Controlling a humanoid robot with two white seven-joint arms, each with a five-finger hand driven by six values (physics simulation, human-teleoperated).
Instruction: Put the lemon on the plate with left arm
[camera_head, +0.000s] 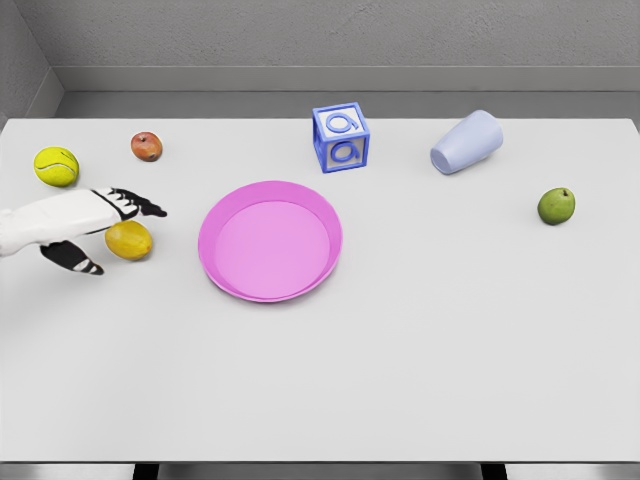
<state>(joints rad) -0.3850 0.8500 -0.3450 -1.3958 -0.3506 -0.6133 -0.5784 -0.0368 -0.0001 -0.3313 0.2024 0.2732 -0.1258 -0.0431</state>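
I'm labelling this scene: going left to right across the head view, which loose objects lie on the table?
Yellow-green tennis ball → yellow lemon → pink round plate → blue letter block → pale lavender tipped cup → green apple. The small red apple overlaps the lemon's span.

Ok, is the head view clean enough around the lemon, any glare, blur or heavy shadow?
Head view: even, soft light, no glare; the lemon is sharp beside the left hand, with only faint shadows on the table; the pink plate is crisp too; no visible distortion.
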